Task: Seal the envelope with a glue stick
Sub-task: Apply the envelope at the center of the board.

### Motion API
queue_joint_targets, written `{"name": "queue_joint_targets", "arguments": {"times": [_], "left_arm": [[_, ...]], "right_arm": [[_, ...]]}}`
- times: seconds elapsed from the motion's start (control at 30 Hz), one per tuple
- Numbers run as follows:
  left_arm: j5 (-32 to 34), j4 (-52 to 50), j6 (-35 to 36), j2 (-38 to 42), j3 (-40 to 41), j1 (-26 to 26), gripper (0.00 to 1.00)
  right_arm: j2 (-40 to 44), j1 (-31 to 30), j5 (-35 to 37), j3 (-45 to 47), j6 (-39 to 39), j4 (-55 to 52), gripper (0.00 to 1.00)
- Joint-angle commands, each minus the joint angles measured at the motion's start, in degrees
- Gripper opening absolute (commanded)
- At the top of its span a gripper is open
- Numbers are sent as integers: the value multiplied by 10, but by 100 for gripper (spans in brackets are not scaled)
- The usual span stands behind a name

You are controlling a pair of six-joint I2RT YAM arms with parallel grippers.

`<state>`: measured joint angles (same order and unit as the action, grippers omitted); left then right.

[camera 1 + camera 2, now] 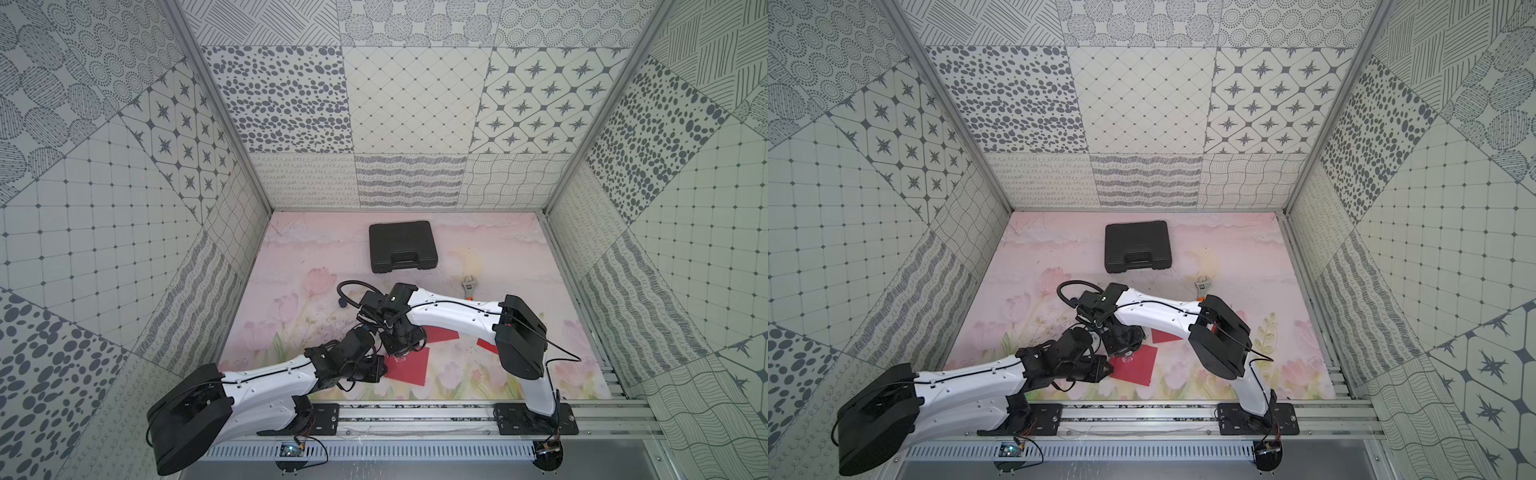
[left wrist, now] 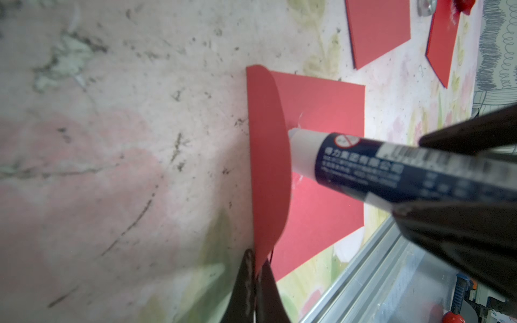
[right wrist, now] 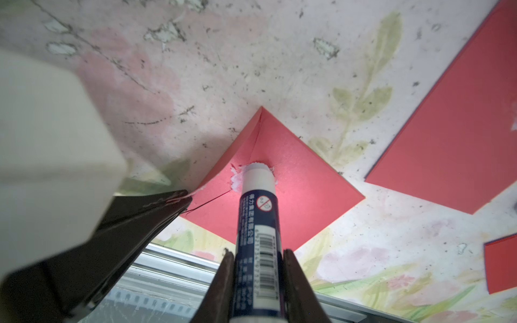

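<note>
The floral table mat is seen in both top views, with a closed black tool case lying towards the back wall, well apart from the work. Both arms are bent over the front of the mat, where the red envelope lies flat. Two further red envelopes are laid near it on the right arm's side, and an adjustable wrench is partly hidden behind the right arm.

The envelope's flap is held raised off the envelope body. One end of it is pinched between the closed jaws of the left gripper.

The glue stick, uncapped, is clamped by its labelled barrel in the right gripper. Its long axis runs straight out from that gripper and down to the paper. The tip is pressed on the envelope body just beside the fold, under the lifted flap, and a white glue smear is spread around it.

The coming move is judged to turn on this: the stick lies across the fold line, so any stroke would have to be made sideways, along the fold. The raised flap stands just beside the tip, and the left gripper's fingers lie near one end of that path. These are what could be struck.
</note>
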<state>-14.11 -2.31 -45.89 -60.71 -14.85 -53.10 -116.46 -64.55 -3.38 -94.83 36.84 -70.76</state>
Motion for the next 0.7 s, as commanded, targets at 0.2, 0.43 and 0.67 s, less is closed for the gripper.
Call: {"name": "queue_joint_targets", "arguments": {"times": [0.2, 0.43, 0.67], "left_arm": [[7, -39, 9, 1, 3, -2, 0], [5, -40, 9, 2, 3, -2, 0], [5, -43, 9, 3, 2, -2, 0]], "right_arm": [[0, 5, -6, 28, 14, 24, 0], [-27, 2, 91, -10, 3, -55, 0], [16, 2, -141, 66, 19, 107, 0]]}}
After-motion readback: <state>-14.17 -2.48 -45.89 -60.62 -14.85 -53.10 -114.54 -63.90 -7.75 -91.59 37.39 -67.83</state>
